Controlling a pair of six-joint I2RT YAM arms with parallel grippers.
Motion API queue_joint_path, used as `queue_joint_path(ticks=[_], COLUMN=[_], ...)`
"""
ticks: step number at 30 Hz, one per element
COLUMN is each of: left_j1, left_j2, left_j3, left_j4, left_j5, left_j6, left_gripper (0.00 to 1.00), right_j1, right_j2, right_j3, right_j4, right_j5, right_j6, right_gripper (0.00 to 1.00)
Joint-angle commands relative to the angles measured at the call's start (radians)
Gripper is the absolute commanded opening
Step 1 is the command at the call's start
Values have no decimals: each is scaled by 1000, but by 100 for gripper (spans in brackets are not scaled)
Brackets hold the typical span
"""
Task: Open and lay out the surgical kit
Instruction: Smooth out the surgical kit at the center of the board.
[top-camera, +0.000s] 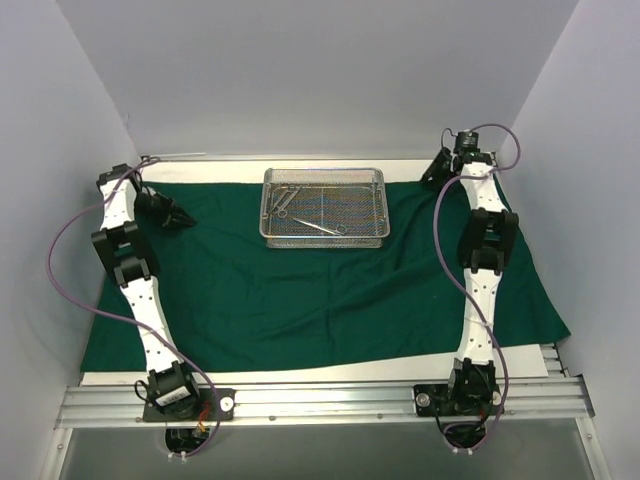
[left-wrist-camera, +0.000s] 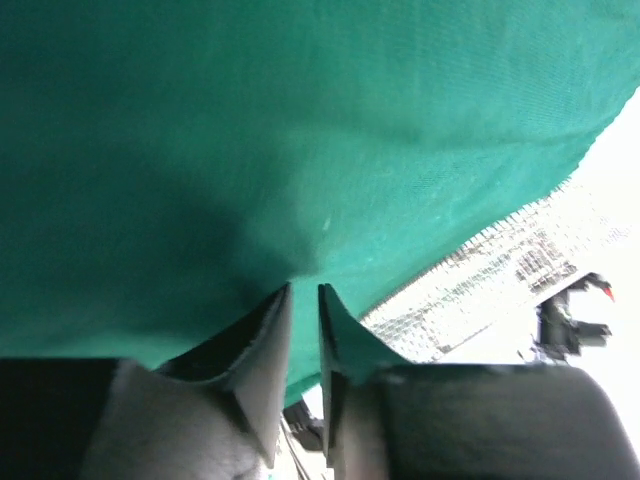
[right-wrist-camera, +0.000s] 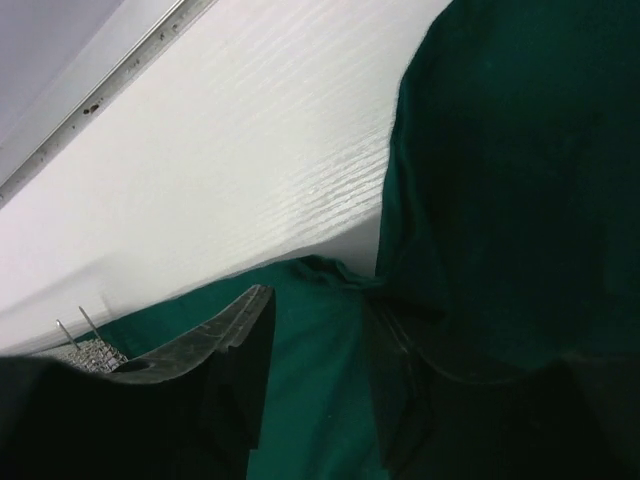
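The dark green drape (top-camera: 300, 290) lies spread flat over the table. The silver wire-mesh tray (top-camera: 322, 240) stands on its far middle part, with slim steel instruments (top-camera: 322, 226) lying inside. My left gripper (top-camera: 188, 218) is low at the drape's far left. In the left wrist view the gripper (left-wrist-camera: 304, 290) has its jaws nearly together, with the drape (left-wrist-camera: 300, 120) lying unpinched beyond the tips. My right gripper (top-camera: 432, 176) is at the drape's far right corner. In the right wrist view the gripper (right-wrist-camera: 320, 295) is open, with the drape's edge (right-wrist-camera: 520, 150) lying between and over its fingers.
White table board (right-wrist-camera: 250, 150) shows beyond the drape's far edge. Grey walls close in at the left, back and right. The tray also shows in the left wrist view (left-wrist-camera: 480, 280). An aluminium rail (top-camera: 320, 400) carries both arm bases at the near edge.
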Motion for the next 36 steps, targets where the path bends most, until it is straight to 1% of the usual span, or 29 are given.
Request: queue_joint_path(ticks=[1,2,3,4,5,6,7,8,9,10,11,12,13,14,16,17,20,21,24,29,36], left_j1=[-3,-14,-34,-43,-54,-63,-78,-88,-97,-112,-118,-123,-131,-132,-134,-137,-135,-137,-138,-135,-121], left_j2=[-133,-199,-235,-273,-335,-362,-390,-438,-460,-485,-529,-554,-580,-629,-670,-707,-736,-746,-752,-737,-740], left_j3=[-71,-102,-140,-183,-261,-294,-326,-389,-417,-444,-496,-527,-562,-593,-673,-694,-753,-761,-771,-756,-751], left_j4=[62,90,114,140,173,180,185,199,203,207,201,203,213,228,237,249,260,262,254,234,228], left_j5=[-209,-221,-222,-219,-219,-225,-225,-220,-212,-214,-217,-222,-217,-209,-211,-211,-199,-191,-179,-157,-146], left_j6=[47,45,44,42,39,38,38,44,50,67,71,76,82,85,91,93,97,100,116,145,159], left_gripper=[28,30,33,34,35,35,35,35,35,35,35,35,35,35,35,35,35,35,35,35,35], right_j1=[-1,-1,-1,-3,-4,-7,-15,-36,-49,-64,-90,-101,-115,-124,-139,-141,-168,-179,-234,-253,-253], right_j2=[-57,-94,-133,-227,-281,-328,-430,-486,-538,-653,-713,-820,-862,-908,-1008,-1030,-1073,-1079,-1068,-990,-942], right_j3=[52,36,-27,-72,-124,-180,-308,-378,-455,-615,-691,-762,-885,-943,-1046,-1130,-1230,-1292,-1386,-1437,-1528], right_j4=[-136,-139,-143,-143,-145,-145,-147,-153,-142,-133,-127,-116,-116,-114,-98,-91,-71,-50,-1,36,1], right_j5=[58,78,95,116,142,174,181,187,191,191,202,208,207,208,207,210,185,184,156,178,262], right_j6=[-76,-70,-72,-78,-87,-90,-92,-84,-80,-76,-72,-63,-61,-55,-46,-41,-21,-17,-4,-4,60], right_gripper=[44,52,55,59,64,66,66,66,66,66,65,64,61,53,37,21,0,0,0,0,0])
